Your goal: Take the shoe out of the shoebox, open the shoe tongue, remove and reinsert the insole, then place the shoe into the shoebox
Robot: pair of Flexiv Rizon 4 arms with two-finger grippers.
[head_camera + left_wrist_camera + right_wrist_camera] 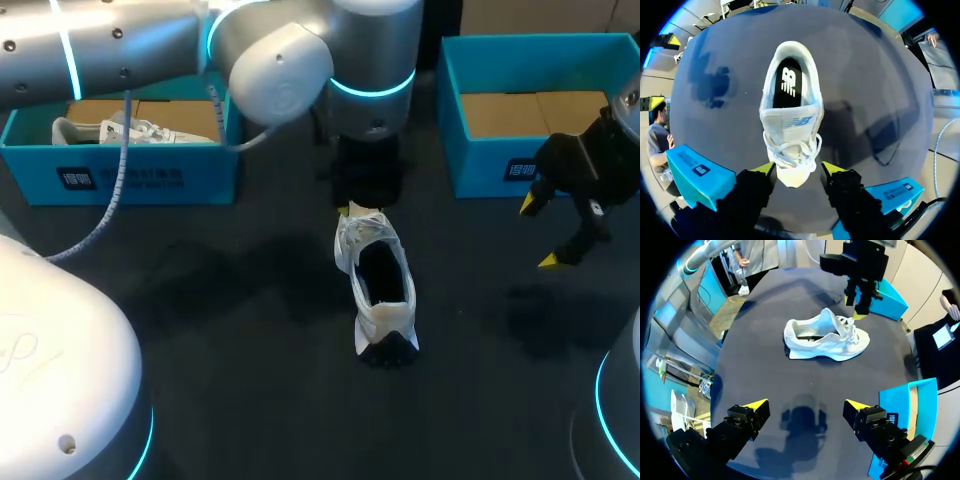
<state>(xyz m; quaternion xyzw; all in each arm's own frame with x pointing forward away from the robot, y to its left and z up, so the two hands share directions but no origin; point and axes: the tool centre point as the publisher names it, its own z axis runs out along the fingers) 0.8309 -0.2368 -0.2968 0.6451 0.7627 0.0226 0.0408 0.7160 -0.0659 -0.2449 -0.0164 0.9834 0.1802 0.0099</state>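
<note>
2 blue shoeboxes at the far side of the worktop (250, 400), each placed here against the shoe (378, 290) at the middle.

Beyond the shoe and well to its left: left shoebox (120, 175), open-topped, holding a second shoe (130, 130), white, lying on brown cardboard.

Beyond the shoe and to its right: right shoebox (480, 165), open-topped, showing its brown cardboard floor.

The shoe itself: outside both boxes, white, upright on its sole on the dark worktop, toe toward the far edge, heel toward the robot. Black insole (789, 85) seated inside, seen through the opening. Laces (792, 150) crossed loosely over the tongue.

Left end effector (799, 172) right at the shoe's toe, fingers parted to a medium gap, 1 yellow tip close on each side of the toe, no squeeze visible. Left arm passing above the left shoebox. Grey cable (110, 200) hanging from it, well left of the shoe.

Right end effector (806, 405) well to the right of the shoe, spread wide, holding nothing, over bare worktop, with the shoe's long side turned toward it.
</note>
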